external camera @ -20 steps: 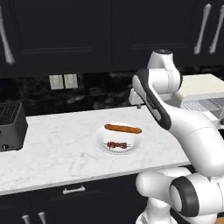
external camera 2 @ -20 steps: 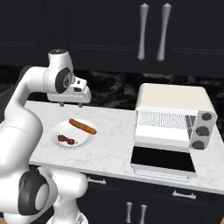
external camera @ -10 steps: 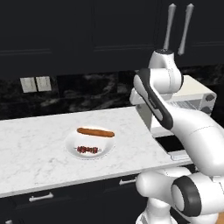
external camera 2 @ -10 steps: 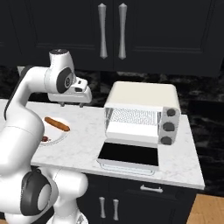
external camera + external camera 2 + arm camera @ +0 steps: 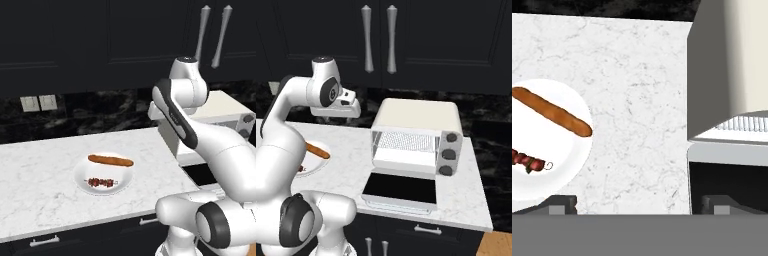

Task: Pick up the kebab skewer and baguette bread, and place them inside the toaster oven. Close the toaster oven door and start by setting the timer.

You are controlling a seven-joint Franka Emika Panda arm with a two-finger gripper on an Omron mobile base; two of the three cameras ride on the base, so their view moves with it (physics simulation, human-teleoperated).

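— Where's your gripper (image 5: 639, 200) right now?

— High over the marble counter (image 5: 45, 160), between the plate (image 5: 103, 175) and the toaster oven (image 5: 418, 135). Looking down along it, my two finger tips (image 5: 562, 204) sit far apart at the bottom of the hand view, one near the plate's edge and the other over the oven's front. Jaws spread wide, nothing between them.

— And the food?

— Both pieces lie on the white plate. The baguette bread (image 5: 110, 160) stretches across the far side of it, the kebab skewer (image 5: 101, 182) lies on the near side, roughly parallel and apart from the loaf. In the hand view I see the loaf (image 5: 552, 111) running slantwise and the skewer (image 5: 529, 161) partly cut off by the left edge.

— The oven?

— It stands on the same counter, to the right of the plate and well apart from it. The toaster oven door (image 5: 399, 189) is folded down flat in front of the oven, dark glass facing up. The wire rack (image 5: 406, 141) shows inside the open mouth. Three dark knobs (image 5: 447, 154) run down its right front.

— Anything behind?

— Dark cabinets (image 5: 406, 40) with long pale handles (image 5: 379, 39), and two wall outlets (image 5: 38, 103) on the black backsplash.
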